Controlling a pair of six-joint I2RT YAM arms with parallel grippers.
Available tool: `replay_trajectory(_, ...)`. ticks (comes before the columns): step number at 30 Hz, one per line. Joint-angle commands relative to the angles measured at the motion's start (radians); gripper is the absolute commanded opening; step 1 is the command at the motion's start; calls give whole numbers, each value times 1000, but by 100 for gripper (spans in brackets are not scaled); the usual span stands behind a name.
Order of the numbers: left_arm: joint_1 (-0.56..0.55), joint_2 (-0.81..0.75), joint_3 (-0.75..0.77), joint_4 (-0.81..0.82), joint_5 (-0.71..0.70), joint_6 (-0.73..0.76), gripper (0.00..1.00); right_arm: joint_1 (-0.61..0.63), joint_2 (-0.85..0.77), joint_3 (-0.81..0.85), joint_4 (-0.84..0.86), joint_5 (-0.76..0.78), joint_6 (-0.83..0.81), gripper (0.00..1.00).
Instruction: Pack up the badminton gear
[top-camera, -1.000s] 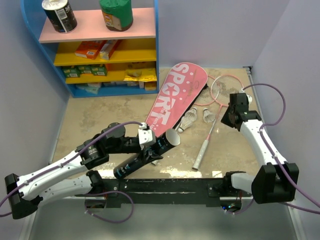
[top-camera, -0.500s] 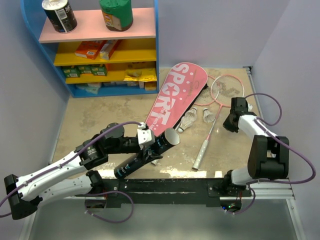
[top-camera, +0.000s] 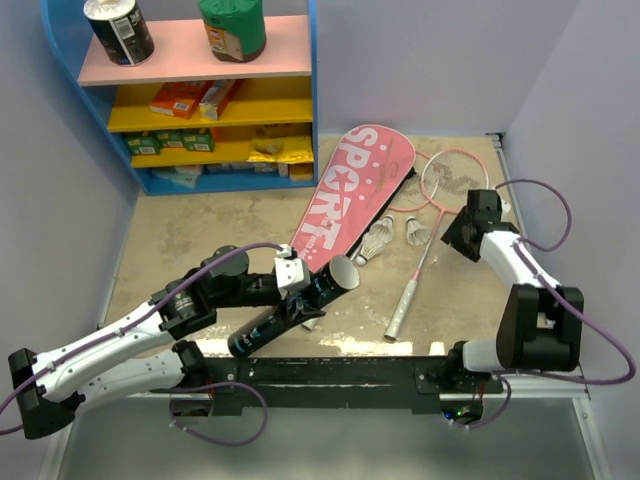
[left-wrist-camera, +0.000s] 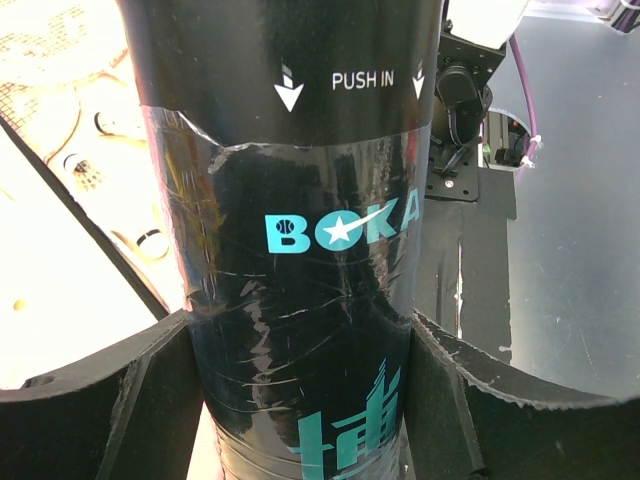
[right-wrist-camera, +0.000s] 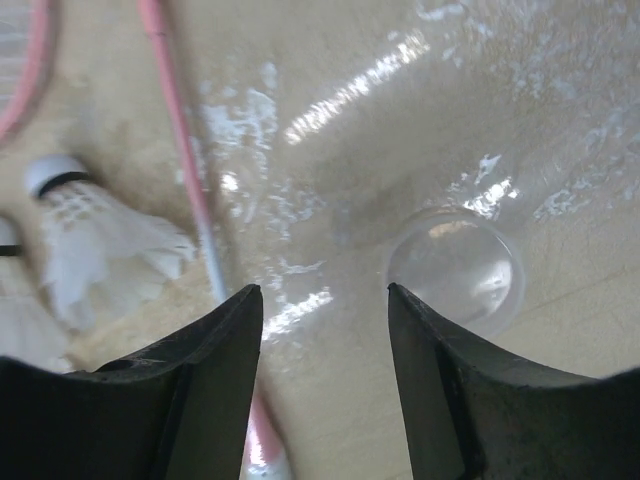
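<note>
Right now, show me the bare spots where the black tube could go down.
Widest bare patch for the black tube: between the blue shelf, pink cover and left arm. Crowded right of the cover: shuttlecocks, rackets, a clear lid.

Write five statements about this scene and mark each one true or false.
1. The left gripper holds the tube. True.
2. The right gripper grips a racket. False: its jaws stand open over the table and hold nothing.
3. Three shuttlecocks lie beside the cover. True.
4. The cover stands on the top shelf. False: it lies flat on the table.
5. A clear round cap lies on the table near the right gripper. True.
</note>
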Motion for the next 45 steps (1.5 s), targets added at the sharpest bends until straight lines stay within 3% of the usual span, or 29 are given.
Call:
replay_trajectory(1, 0, 1, 1, 38, 0, -17, 0, 11, -136, 91, -25, -93, 43, 57)
replay_trajectory(9, 0, 5, 1, 36, 0, -14, 0, 100, -168, 53, 53, -309, 198, 64)
replay_trajectory(13, 1, 4, 1, 36, -2, -16, 0, 175, -138, 30, 151, -332, 278, 72)
replay_trajectory(28, 1, 1, -2, 36, 5, -19, 0, 195, -56, -27, 277, -216, 448, 72)
replay_trajectory(45, 1, -1, -4, 30, -9, -17, 0, 195, 85, -23, 363, -142, 471, 69)
